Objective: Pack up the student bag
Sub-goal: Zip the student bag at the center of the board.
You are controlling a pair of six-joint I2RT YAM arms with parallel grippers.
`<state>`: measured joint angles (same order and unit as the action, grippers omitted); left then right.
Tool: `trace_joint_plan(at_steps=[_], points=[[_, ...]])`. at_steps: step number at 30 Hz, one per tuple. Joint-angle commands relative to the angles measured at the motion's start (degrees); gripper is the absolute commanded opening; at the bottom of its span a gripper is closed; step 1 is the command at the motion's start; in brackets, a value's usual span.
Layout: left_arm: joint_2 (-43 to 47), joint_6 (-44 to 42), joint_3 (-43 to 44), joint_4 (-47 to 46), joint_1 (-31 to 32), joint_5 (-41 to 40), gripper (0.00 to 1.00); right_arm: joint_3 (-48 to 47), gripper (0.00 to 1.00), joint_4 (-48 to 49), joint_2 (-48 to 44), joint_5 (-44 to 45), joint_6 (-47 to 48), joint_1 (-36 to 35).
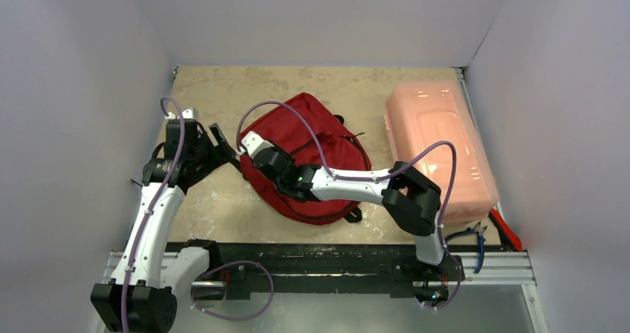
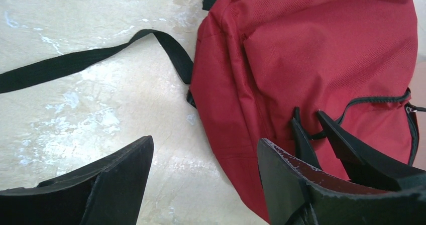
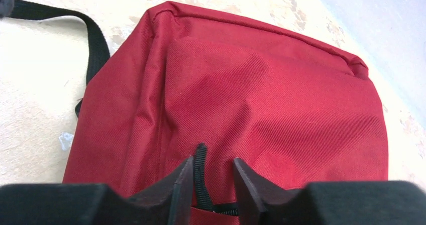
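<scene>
1. Left gripper (image 1: 223,146) (image 2: 201,185): well above the table (image 1: 223,95), just off the left side of the bag. Jaws spread wide and holding nothing; the right finger overlaps the bag's edge in the left wrist view.
2. Black strap (image 2: 75,62) (image 3: 95,39): lies flat on the table, running leftward from the bag's left side.
3. Student bag (image 1: 297,114) (image 2: 326,49) (image 3: 261,94): dark red, lying flat at the middle of the table, between the two grippers' reach and a little apart from the pink box.
4. Right gripper (image 1: 260,151) (image 3: 213,185): set down on the bag's left part. Jaws narrow, with a black zipper pull (image 3: 201,167) standing upright between them and touching the left finger; cannot tell whether it is pinched.
5. Pink box (image 1: 438,140): pale, translucent, lidded, along the table's right edge.
6. Red-handled tool (image 1: 507,233) and blue-handled tool (image 1: 475,240): at the near right corner, just beside the box.
</scene>
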<state>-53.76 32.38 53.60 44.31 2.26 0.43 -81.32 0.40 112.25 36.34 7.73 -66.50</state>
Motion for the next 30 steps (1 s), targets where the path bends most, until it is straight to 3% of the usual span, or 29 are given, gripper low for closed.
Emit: trace_joint_plan(at_steps=[1,4,7,10,13,15,18,20,25,30], points=[[-1.4,0.7,-0.5,-2.8,-0.4,4.3,0.75,-2.2,0.33,0.1,0.9,4.3,0.6,-0.4],[-2.9,0.8,-0.8,-3.3,-0.6,6.1,0.74,-2.4,0.20,1.3,0.6,4.8,0.0,-0.4],[-4.9,0.9,-1.9,-5.5,-0.7,12.3,0.71,-1.0,0.00,3.3,-1.7,4.0,-2.5,-0.3],[-7.4,0.9,-3.9,-9.3,-0.7,22.6,0.67,0.8,0.00,2.6,-5.4,-0.1,-10.7,1.6],[-10.4,3.4,-6.9,-14.2,-0.6,31.5,0.66,3.0,0.00,1.2,-9.3,-12.3,-21.8,6.5],[-13.3,9.9,-11.0,-22.3,-0.5,40.4,0.67,4.8,0.00,1.4,-11.2,-21.0,-28.4,9.4],[-19.0,22.9,-16.9,-37.5,0.0,50.1,0.67,9.2,0.00,5.5,-13.4,-27.1,-33.7,10.7],[-21.7,26.6,-18.1,-42.5,0.5,52.1,0.67,10.2,0.00,7.3,-14.1,-29.2,-35.9,10.9],[-22.5,27.2,-18.5,-43.4,1.5,51.2,0.69,10.6,0.00,9.7,-13.7,-33.8,-38.4,11.2],[-15.7,30.7,-22.9,-47.6,3.3,48.9,0.77,11.4,0.00,10.8,-13.8,-34.9,-40.4,11.9]])
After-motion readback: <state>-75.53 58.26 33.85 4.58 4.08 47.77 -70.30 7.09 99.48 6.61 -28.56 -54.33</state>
